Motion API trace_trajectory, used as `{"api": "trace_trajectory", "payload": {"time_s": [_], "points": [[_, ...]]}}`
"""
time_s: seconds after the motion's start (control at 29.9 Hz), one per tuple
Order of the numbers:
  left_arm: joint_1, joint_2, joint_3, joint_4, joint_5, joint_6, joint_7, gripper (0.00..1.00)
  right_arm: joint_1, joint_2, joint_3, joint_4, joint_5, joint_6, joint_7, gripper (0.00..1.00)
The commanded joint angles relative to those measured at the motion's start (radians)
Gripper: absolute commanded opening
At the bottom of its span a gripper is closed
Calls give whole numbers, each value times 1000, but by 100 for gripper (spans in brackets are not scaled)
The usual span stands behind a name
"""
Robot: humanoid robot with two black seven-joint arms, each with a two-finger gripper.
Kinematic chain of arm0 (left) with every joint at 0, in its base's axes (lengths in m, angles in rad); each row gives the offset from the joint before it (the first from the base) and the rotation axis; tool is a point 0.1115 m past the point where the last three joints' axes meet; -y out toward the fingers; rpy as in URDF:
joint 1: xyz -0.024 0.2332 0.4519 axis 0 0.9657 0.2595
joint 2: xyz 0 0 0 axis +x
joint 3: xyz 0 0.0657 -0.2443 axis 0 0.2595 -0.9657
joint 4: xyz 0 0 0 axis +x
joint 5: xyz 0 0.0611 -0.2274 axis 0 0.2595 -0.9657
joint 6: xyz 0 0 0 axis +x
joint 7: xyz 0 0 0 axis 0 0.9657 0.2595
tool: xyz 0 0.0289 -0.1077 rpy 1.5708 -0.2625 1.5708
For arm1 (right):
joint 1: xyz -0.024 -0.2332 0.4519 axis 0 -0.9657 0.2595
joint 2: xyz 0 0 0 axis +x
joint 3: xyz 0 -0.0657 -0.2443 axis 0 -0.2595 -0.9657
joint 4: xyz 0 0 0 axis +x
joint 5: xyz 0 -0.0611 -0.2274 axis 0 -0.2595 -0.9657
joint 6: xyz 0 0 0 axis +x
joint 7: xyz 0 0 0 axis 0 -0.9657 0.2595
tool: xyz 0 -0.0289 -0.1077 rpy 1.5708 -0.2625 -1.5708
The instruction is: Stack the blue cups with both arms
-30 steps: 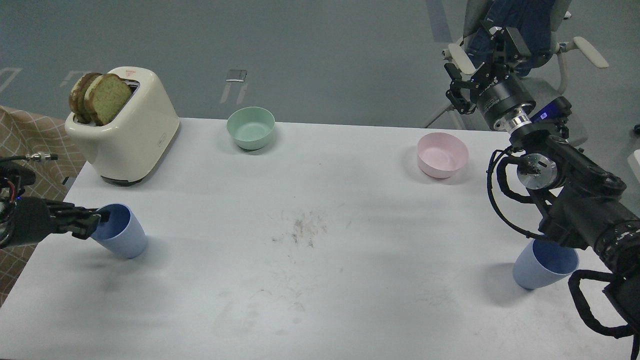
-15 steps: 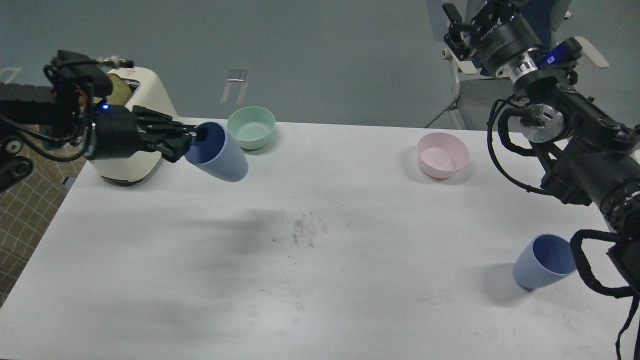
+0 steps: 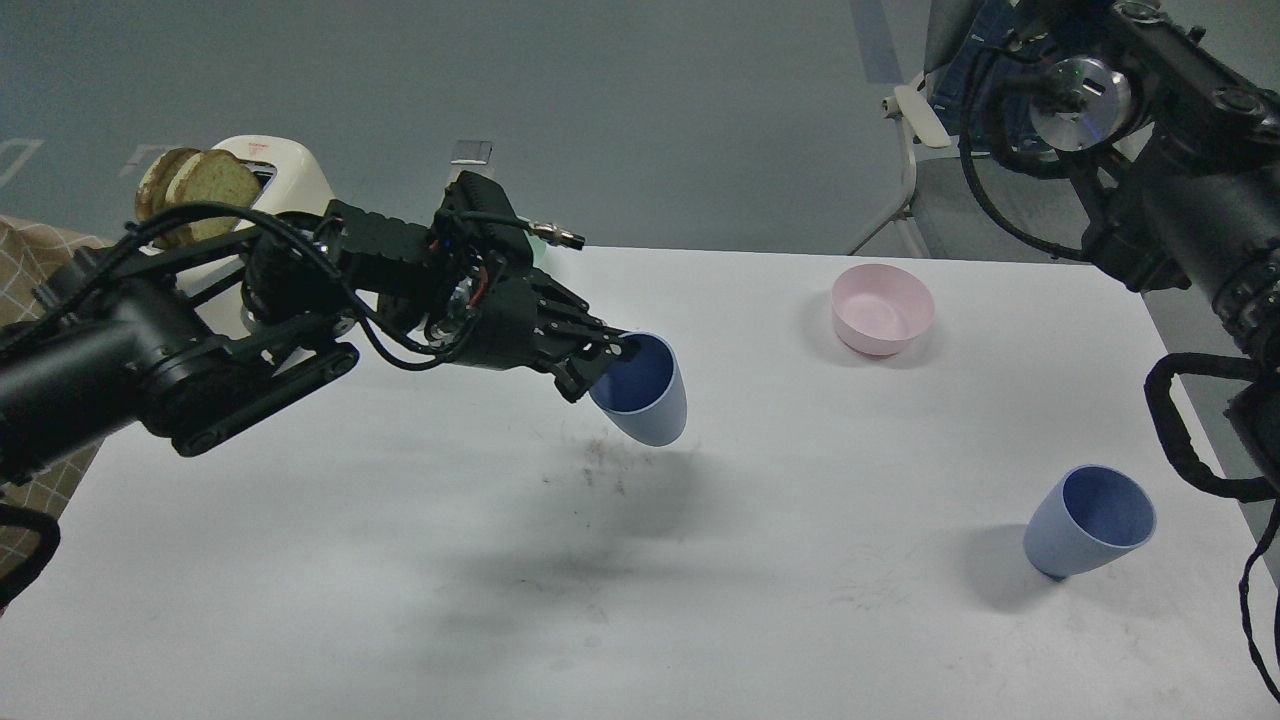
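My left gripper (image 3: 608,358) is shut on the rim of one blue cup (image 3: 648,398) and holds it above the middle of the white table (image 3: 400,560), mouth tilted toward me. The second blue cup (image 3: 1085,520) stands alone on the table at the front right, leaning a little. My right arm (image 3: 1170,170) reaches up along the right edge. Its gripper is out of view past the top edge.
A pink bowl (image 3: 882,308) sits at the back right. A cream toaster (image 3: 280,190) with bread slices stands at the back left, partly behind my left arm. The mint-green bowl is hidden behind that arm. A chair (image 3: 920,110) stands beyond the table.
My left gripper has carried its blue cup right and toward me, from beside the toaster to over the table's middle. My right arm has risen, its gripper leaving the view.
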Motion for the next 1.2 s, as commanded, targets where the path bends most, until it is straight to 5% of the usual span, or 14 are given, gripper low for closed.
{"api": "trace_trajectory", "payload": {"time_s": [0.0,0.33,0.77,0.8,0.97,1.04,1.17], "points": [[-57,-87,86,62,8,0,0,0,2,1,-5,-2,1,0,0,100],[-121,-214,198,181,8,0,0,0,-16,4,-7,-3,1,0,0,100],[-133,-222,246,212,16,0,0,0,-37,5,-7,0,1,0,0,100],[-132,-224,244,212,16,0,0,14,-37,6,-7,0,1,0,0,100],[-129,-225,244,212,13,0,0,39,-36,4,-7,0,1,0,0,100],[-132,-227,240,212,3,0,0,78,-36,2,-7,0,1,0,0,100],[-149,-217,217,206,-18,0,0,91,-36,-4,-7,0,1,0,0,100]]}}
